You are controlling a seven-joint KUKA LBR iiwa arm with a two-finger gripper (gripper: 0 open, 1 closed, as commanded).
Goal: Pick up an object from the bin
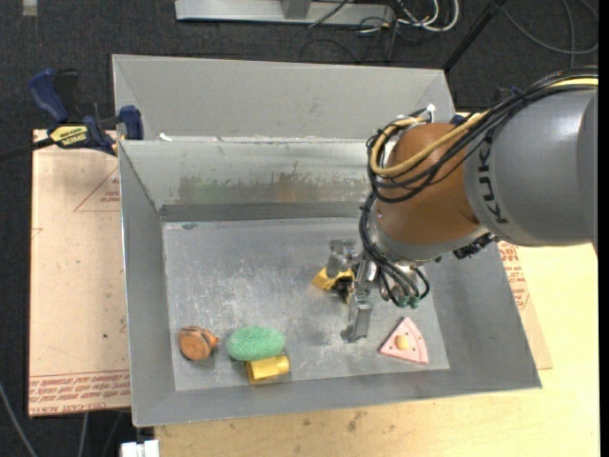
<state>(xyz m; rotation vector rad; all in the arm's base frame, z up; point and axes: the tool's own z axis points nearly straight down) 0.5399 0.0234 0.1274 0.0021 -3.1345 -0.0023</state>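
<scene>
- As the gripper hangs low over the bin floor, we judge this the reach step.
- A yellow toy lies just beside it, a pink wedge near.
- We can't tell its opening or any hold.
- Next: centre on one, close.

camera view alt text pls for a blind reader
The robot's hand hangs low in the grey metal bin, between a small yellow object and a pink triangular wedge. A green oval lump, yellow block and brown disc lie lower left.
</scene>
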